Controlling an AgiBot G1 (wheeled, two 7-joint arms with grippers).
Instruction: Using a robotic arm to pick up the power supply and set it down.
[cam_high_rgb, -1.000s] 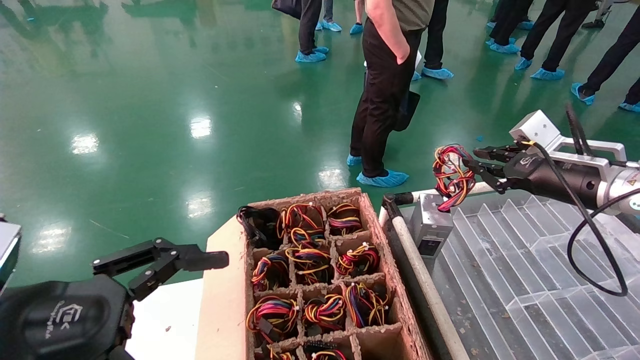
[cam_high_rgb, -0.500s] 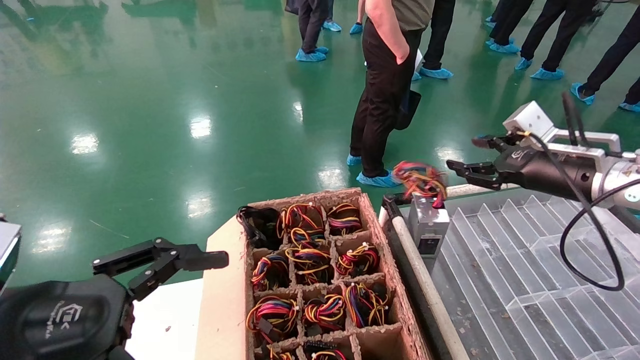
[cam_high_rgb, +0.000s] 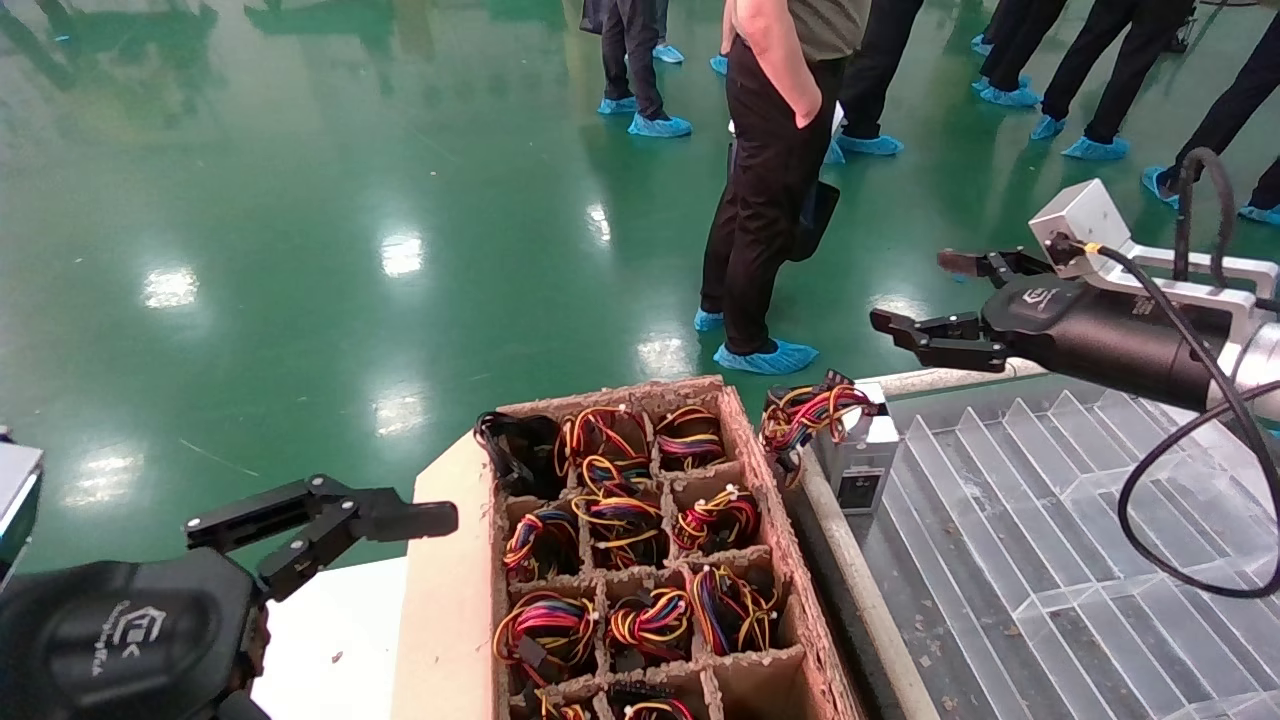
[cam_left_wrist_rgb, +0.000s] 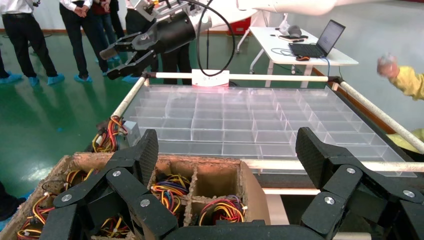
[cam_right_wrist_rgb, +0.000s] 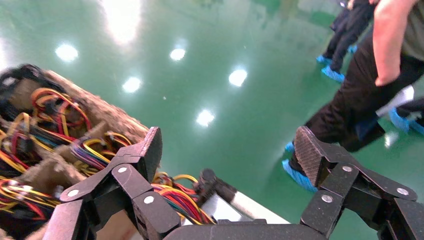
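Observation:
The power supply (cam_high_rgb: 858, 455), a small silver box with a black label, stands in the far-left corner cell of the clear divided tray (cam_high_rgb: 1050, 520). Its coloured wire bundle (cam_high_rgb: 805, 412) flops over the tray's rail toward the cardboard box. My right gripper (cam_high_rgb: 912, 290) hovers above and just right of it, open and holding nothing. In the right wrist view the gripper (cam_right_wrist_rgb: 229, 150) stands over the supply's metal top (cam_right_wrist_rgb: 220, 210) and wires (cam_right_wrist_rgb: 175, 197). The left wrist view shows the supply (cam_left_wrist_rgb: 131, 132) and the right gripper (cam_left_wrist_rgb: 117, 60) far off. My left gripper (cam_high_rgb: 320, 520) is parked low left, open.
A cardboard box (cam_high_rgb: 770, 520) with compartments full of wired power supplies sits left of the tray. A black-and-white rail (cam_high_rgb: 850, 570) runs between the two. Several people (cam_high_rgb: 770, 150) stand on the green floor beyond. A table with a laptop (cam_left_wrist_rgb: 320, 42) stands past the tray.
My right gripper let go of the wire bundle, opened, and moved up. The bundle fell leftward over the rail; the box stays in the tray corner.

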